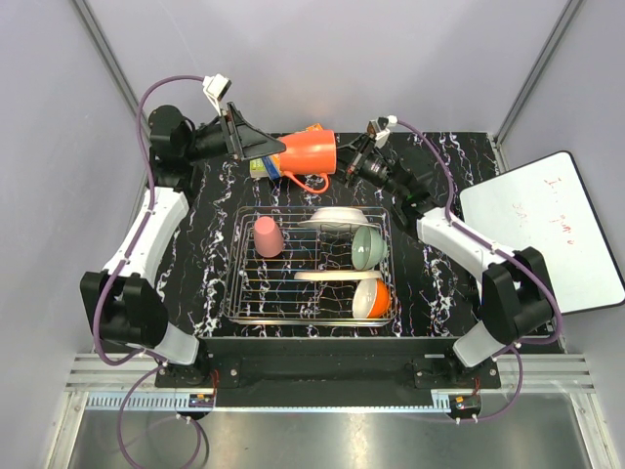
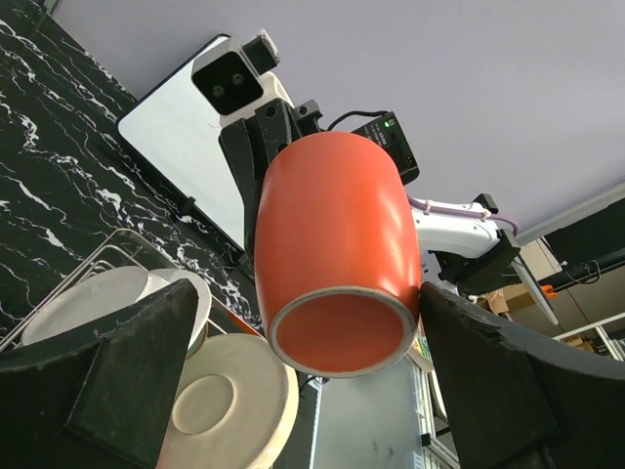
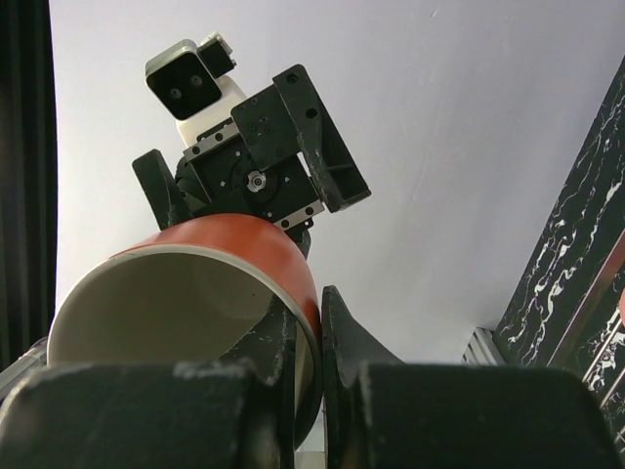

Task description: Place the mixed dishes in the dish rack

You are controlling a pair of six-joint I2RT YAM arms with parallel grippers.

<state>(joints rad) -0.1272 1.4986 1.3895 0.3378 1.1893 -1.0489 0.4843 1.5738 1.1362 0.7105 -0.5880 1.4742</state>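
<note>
The orange-red mug (image 1: 308, 153) is held on its side in the air above the black white-veined marble table (image 1: 195, 254), beyond the far edge of the dish rack (image 1: 234, 293). It is a smooth, glossy cylinder with a pale interior. The right gripper (image 1: 345, 163) is closed on the mug's mouth. One finger (image 3: 278, 337) lies inside the wall, the other outside, and the thin rim is pinched between them. The left gripper (image 1: 262, 147) is spread fully wide. Its flat black pads (image 2: 137, 362) stand either side of the mug's ringed base without clamping it. The rack is a shallow rectangular basket of shiny silver wire grid. It contains the pink cup (image 1: 268, 235) inverted, the white plate (image 1: 337, 215), the pale green bowl (image 1: 367, 246), the cream plate (image 1: 332, 277) and the orange bowl (image 1: 372, 298) on edge.
</note>
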